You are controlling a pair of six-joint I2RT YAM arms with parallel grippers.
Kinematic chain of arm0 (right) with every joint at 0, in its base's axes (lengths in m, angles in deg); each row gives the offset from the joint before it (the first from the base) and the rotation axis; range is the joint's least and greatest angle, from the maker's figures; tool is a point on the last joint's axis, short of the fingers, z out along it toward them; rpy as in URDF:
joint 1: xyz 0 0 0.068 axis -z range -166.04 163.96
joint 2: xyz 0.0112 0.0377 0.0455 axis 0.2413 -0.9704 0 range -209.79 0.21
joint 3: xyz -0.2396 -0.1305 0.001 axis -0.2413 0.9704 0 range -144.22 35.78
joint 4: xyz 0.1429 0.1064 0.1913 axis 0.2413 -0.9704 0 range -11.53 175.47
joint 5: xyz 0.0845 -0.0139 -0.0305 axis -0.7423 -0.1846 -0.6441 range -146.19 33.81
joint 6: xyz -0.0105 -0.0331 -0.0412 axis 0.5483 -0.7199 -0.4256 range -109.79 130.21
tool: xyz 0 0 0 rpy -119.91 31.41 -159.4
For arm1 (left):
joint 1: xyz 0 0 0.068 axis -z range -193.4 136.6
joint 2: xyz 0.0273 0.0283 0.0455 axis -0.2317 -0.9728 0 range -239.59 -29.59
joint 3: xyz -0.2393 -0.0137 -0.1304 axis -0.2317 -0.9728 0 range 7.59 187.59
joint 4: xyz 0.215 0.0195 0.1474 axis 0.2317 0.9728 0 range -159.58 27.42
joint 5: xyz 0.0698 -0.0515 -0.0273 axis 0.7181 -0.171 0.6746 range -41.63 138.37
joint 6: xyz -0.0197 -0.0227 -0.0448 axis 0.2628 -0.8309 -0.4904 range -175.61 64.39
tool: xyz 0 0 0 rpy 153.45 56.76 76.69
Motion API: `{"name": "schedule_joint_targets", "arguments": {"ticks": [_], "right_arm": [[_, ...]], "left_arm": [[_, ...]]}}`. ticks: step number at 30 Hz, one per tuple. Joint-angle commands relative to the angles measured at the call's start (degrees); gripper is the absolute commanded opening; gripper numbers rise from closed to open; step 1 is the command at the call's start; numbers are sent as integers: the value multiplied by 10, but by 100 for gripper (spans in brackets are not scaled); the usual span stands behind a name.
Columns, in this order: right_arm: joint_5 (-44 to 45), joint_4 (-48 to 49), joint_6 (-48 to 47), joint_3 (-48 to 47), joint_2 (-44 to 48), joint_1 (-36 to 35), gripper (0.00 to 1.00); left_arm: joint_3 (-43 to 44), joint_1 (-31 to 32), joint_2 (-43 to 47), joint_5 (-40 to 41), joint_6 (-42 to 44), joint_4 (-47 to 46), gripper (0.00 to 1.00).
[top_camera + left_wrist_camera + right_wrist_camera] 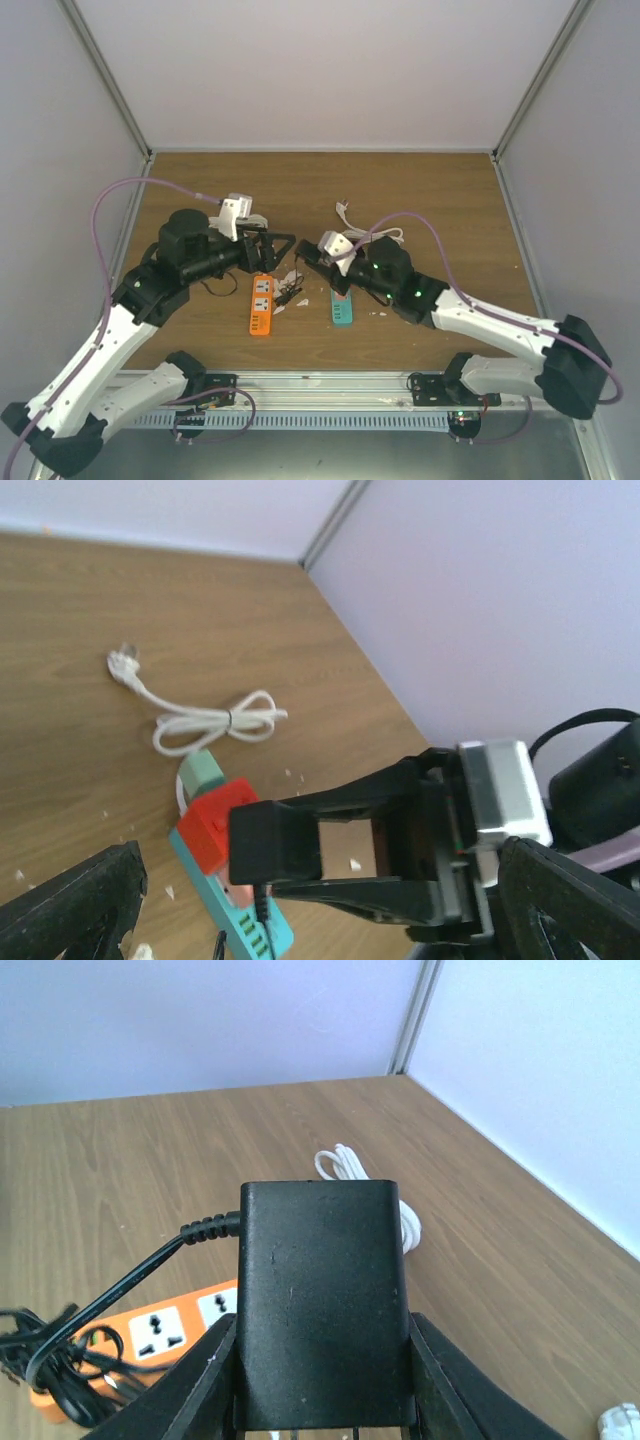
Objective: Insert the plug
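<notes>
The plug (322,1300) is a black block adapter, and my right gripper (325,1400) is shut on its two sides. Its black cord (120,1280) trails left to a tangle (50,1360). Below it lies an orange power strip (170,1330) with its sockets facing up. From above, the right gripper (308,260) hovers between the orange power strip (261,305) and a teal power strip (342,306). My left gripper (278,243) stands open just left of it and holds nothing. The left wrist view shows the plug (275,845) above the teal strip (235,915).
A red block (215,825) sits on the teal strip. A coiled white cable (372,234) lies behind the right gripper. Small white scraps (378,313) dot the wooden table (420,190). Pale walls enclose the back and both sides.
</notes>
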Motion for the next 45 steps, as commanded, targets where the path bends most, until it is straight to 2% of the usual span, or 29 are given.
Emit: {"name": "schedule_joint_targets", "arguments": {"ticks": [1,5,11,19,23,28,45], "right_arm": [[15,82,36,76,68,-23,1],[41,99,37,119,90,-52,0],[28,134,31,163,92,-76,1],[14,153,24,199,127,-95,0],[6,151,23,216,166,-99,1],[7,140,21,221,188,-100,0],[21,147,20,197,133,-112,0]], "left_arm": [[22,-4,-25,-81,23,28,99],[28,-4,-35,-122,31,44,99],[41,-4,-69,-184,53,92,99],[29,-5,-89,-186,81,144,99],[5,-5,-85,-191,73,147,99],[-34,-4,-90,-247,55,124,93],[-46,-1,-122,-295,54,141,90]]}}
